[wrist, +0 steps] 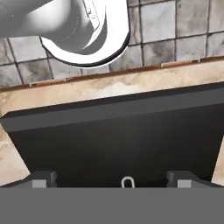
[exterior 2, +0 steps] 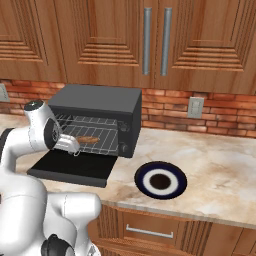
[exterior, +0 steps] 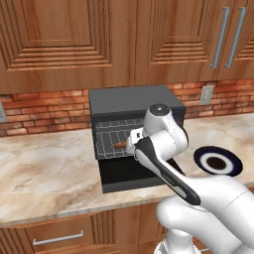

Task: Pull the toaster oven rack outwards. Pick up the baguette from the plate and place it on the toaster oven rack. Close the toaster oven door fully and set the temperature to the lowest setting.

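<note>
With the baguette already on the pulled-out toaster oven rack and plate bare, first steps look done. Gripper jaws spread wide, nothing held. Left: shut toaster oven door, set temp lowest.

Counted: 1 oven, w/ 1 door folded down flat, 2 racks and 1 baguette on the lower one; 2 knobs seen on the oven's front strip. 1 plate on the counter, 2 wall outlets in the right base view, 2 long cabinet handles up top plus 1 drawer handle below. 1 arm, 1 gripper w/ 2 fingertips, and 1 wire loop between them.
</note>
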Motion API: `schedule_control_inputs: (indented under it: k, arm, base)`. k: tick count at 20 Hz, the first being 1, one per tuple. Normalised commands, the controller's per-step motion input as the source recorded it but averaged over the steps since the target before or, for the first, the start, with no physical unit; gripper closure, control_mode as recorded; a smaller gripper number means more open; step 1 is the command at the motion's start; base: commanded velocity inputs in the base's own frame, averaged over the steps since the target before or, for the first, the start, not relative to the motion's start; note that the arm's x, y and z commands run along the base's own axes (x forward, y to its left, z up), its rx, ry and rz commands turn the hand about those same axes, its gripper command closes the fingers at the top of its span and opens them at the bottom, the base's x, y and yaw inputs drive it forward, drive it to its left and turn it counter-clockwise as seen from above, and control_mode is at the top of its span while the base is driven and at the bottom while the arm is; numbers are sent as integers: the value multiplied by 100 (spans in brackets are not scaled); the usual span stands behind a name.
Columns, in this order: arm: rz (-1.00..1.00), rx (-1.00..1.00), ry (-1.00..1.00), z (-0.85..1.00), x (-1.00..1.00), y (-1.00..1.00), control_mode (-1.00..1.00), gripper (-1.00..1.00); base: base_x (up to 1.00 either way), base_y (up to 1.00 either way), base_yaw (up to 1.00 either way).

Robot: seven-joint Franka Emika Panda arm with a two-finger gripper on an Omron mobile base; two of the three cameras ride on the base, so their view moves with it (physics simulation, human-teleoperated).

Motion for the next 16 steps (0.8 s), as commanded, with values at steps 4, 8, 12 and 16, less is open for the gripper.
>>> schedule_control_inputs:
  k: [4, 8, 12, 16]
  arm:
    - [0, 0, 0, -25, 12, 0, -100, -100]
    - [1, 0, 0, -21, 6, 0, -100, -100]
    - [5, 0, 0, -19, 10, 0, -100, -100]
    - [7, 0, 0, -22, 17, 0, -100, -100]
  base:
    - [0, 0, 0]
    - [0, 0, 0]
    - [0, 0, 0]
    - [0, 0, 0]
